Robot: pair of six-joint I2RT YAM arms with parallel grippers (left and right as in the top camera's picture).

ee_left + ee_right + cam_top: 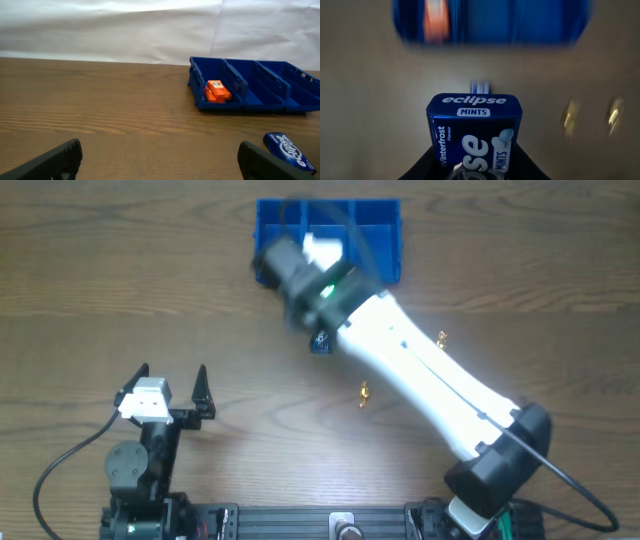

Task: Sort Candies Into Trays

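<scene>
Mint tin [472, 135], blue, held between the fingers of the right gripper [476, 167], which are closed on its lower sides. Its short end faces the tray. Seen from the wrist, it sits above the blue pack, partly covering it, short of the tray's near wall.

Tray [260, 102]: blue, three compartments side by side, at the far middle of the counter. An orange candy [217, 91] lies in the end compartment on the left arm's side. The two other compartments look bare from the left wrist view, though their floors are only partly seen.

Blue pack [287, 149]: lies flat on the counter near the tray's front and apart from it. The top view has it under the edge of the right arm [430, 380]. It is a second item of the same kind as the tin.

Gold-wrapped candies: two, loose on the counter, one [365, 393] on the near side of the right arm, the other [441, 337] on its far side. Both are well apart from the tray.

Left gripper [172, 375]: fingers spread wide, nothing between them. It sits close to its own base, pointing up the counter, well apart from the tray and the candies.
</scene>
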